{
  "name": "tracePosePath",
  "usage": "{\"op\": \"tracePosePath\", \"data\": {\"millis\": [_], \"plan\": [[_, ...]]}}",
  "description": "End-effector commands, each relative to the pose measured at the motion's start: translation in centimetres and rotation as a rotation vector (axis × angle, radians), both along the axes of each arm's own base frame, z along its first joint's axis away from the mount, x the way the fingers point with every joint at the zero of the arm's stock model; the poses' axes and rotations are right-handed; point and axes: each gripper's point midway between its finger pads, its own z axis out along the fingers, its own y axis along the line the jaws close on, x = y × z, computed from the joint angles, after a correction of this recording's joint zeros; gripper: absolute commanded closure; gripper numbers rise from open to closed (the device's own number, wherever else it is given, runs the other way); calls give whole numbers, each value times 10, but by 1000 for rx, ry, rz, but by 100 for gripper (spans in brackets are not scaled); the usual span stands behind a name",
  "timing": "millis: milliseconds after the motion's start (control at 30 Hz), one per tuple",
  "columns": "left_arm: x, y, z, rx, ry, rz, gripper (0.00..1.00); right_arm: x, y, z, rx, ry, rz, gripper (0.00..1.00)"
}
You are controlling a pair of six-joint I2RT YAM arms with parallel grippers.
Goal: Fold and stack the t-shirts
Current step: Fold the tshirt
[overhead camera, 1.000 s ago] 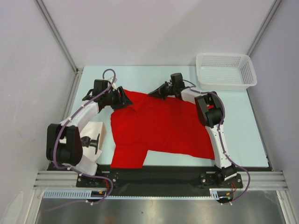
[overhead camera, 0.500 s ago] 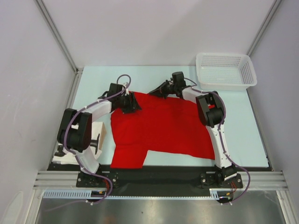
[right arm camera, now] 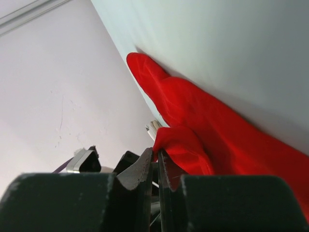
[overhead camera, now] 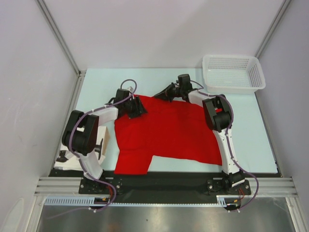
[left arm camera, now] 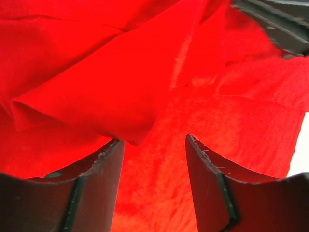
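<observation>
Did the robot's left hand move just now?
Yes. The left gripper slid right, away from the table's left edge and farther onto the red t-shirt.

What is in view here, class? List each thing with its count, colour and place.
t-shirt: one, red, spread across the middle of the table.
basket: one, white mesh, far right corner of the table.
block: one, beige, near the left edge, partly hidden by the left arm; kind unclear.
table: one, pale blue-green, under the t-shirt and basket.
left gripper: one, black, open over the t-shirt's far left part.
right gripper: one, black, shut on the t-shirt's far edge.
</observation>
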Motion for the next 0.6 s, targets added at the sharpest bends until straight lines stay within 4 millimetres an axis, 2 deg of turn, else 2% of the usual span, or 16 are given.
{"op": "tracePosePath", "data": {"millis": [0, 33, 200, 333, 400, 433, 500, 533, 567], "plan": [[21, -11, 13, -57, -57, 19, 43, 7, 3, 24, 34, -58, 14, 87], [22, -13, 9, -56, -45, 13, 44, 5, 4, 23, 33, -54, 17, 87], [26, -16, 16, -86, -64, 21, 47, 4, 2, 23, 22, -59, 19, 88], [26, -17, 18, -99, -71, 26, 53, 2, 1, 24, 17, -64, 23, 88], [26, -17, 22, -107, -76, 24, 64, 0, 1, 26, 14, -71, 28, 88], [23, -13, 21, -100, -51, 30, 78, -1, 0, 25, 10, -67, 29, 88], [24, -6, 30, -113, -50, 37, 93, -4, 0, 27, -8, -93, 47, 89], [15, -1, 26, -104, -4, 38, 100, -7, -1, 33, -18, -98, 58, 89], [10, 2, 27, -109, 14, 26, 100, -13, -1, 31, -37, -84, 74, 90]]}}
